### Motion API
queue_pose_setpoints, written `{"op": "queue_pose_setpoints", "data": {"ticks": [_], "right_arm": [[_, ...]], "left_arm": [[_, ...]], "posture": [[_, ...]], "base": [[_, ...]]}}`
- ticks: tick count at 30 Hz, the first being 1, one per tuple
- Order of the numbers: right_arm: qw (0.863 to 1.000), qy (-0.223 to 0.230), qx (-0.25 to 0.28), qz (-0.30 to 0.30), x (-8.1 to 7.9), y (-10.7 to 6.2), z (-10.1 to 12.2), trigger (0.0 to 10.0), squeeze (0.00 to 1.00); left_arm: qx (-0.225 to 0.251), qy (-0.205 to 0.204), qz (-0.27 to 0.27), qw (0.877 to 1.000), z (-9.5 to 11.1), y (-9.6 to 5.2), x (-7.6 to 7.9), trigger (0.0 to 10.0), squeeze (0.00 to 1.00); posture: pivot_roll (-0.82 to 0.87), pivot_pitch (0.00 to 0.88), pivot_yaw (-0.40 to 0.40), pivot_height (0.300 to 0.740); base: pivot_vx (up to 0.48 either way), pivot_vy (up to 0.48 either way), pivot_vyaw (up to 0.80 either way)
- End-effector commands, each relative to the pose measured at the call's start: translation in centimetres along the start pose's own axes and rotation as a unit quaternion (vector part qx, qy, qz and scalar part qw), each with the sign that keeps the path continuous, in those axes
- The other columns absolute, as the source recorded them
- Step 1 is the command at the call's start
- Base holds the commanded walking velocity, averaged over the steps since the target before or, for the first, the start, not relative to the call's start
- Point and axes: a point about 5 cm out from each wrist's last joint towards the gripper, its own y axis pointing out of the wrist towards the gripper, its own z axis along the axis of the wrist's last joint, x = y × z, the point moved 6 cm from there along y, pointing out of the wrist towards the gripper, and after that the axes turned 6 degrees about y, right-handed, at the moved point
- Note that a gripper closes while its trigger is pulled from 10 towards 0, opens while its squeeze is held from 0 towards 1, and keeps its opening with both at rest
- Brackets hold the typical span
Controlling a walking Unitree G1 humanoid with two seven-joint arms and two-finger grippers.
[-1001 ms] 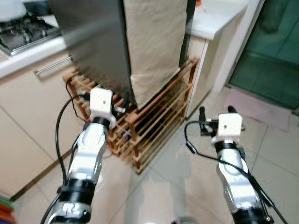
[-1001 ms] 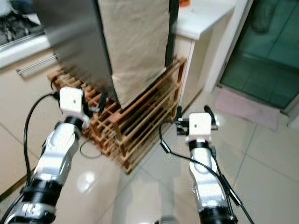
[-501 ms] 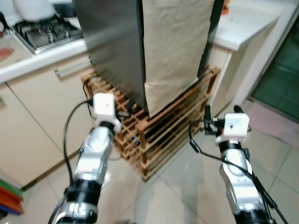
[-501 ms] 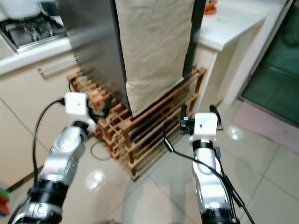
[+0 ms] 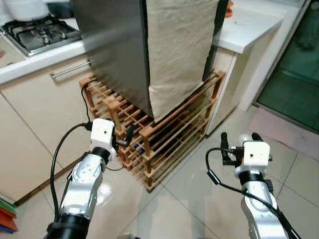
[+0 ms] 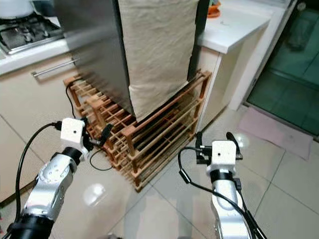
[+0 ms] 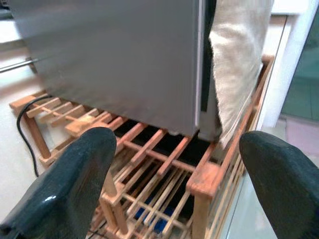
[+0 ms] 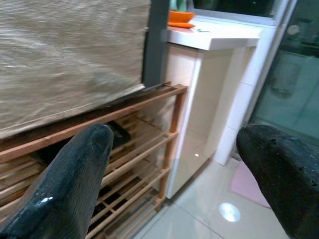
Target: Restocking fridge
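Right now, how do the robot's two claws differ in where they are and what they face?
The left gripper hovers close to the wooden rack under the steel fridge, over its near corner. The right gripper hangs farther out, above bare floor tiles, beside the rack's end and facing the white counter. Both have their jaws spread wide and hold nothing.

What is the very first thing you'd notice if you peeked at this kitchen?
The tall grey metal fridge with a beige cloth draped down its front stands on a slatted wooden rack in the middle. Below, two silver arms reach toward it, the left end effector by the rack's corner and the right end effector over the shiny tiled floor, both open and empty.
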Motion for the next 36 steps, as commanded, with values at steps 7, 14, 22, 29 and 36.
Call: {"op": "queue_pose_setpoints", "data": {"ticks": [7,14,22,29,36], "right_arm": [[0.999,0.000,0.031,0.009,-0.8,1.7,2.1,10.0,0.00],[0.999,-0.005,0.037,0.015,-0.5,2.0,2.5,10.0,0.00],[0.999,-0.005,0.027,0.020,-0.7,1.9,1.9,10.0,0.00],[1.000,-0.005,0.020,0.024,-0.7,1.8,1.4,10.0,0.00],[1.000,-0.004,0.014,0.021,-0.5,1.8,1.1,10.0,0.00]], "left_arm": [[0.069,-0.028,0.029,0.997,4.0,0.8,-0.1,10.0,0.00],[0.078,-0.063,0.077,0.992,5.1,0.6,-1.6,10.0,0.00],[0.060,-0.052,0.118,0.990,4.4,0.3,-2.9,10.0,0.00],[0.022,-0.045,0.157,0.986,3.3,0.5,-4.3,10.0,0.00],[0.018,-0.017,0.041,0.999,4.7,2.9,-0.6,10.0,0.00]], "posture": [[-0.11,0.000,0.013,0.740],[-0.11,0.000,0.004,0.740],[-0.10,0.000,0.006,0.740],[-0.10,0.000,0.006,0.740],[-0.11,0.000,0.010,0.740]], "base": [[0.298,-0.250,0.00],[0.378,0.148,0.00],[0.287,0.299,0.00],[0.000,0.000,0.00],[0.000,0.000,0.00]]}}
